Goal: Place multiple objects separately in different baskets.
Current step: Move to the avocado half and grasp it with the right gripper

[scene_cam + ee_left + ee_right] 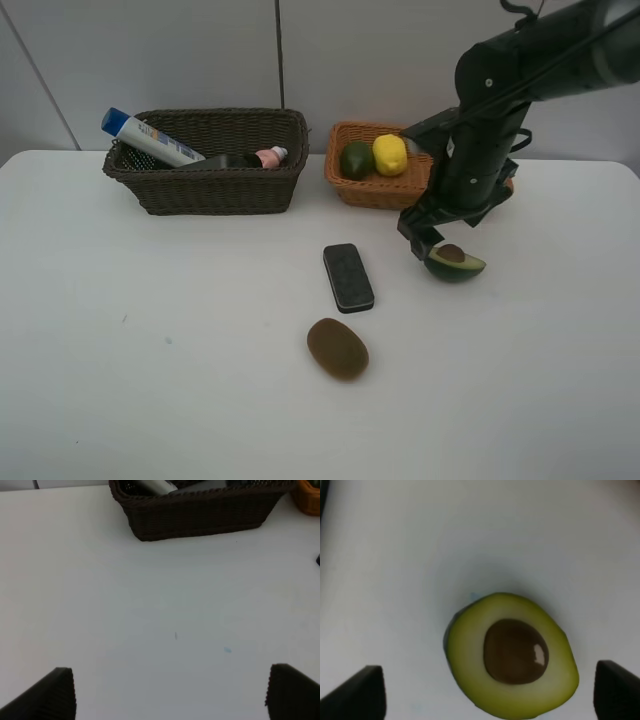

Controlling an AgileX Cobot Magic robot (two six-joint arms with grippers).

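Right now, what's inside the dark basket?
A blue-capped white bottle leaning on the rim, a small pink bottle, a dark item between them. The front wall of the basket hides their lower parts.

A dark brown wicker basket sits at 11 o'clock on the bench. In it a white bottle with a blue cap lies tilted, the cap poking over the basket's 10 o'clock corner. A small pink bottle is at its 3 o'clock end, with a dark grey pump bottle lying between the two. The orange-tan basket at 1 o'clock holds a green fruit and a yellow lemon, touching. Near the bench's middle lies a flat black block. A brown kiwi lies at its 6 o'clock and a halved avocado at its 3 o'clock, cut face up, pit showing.
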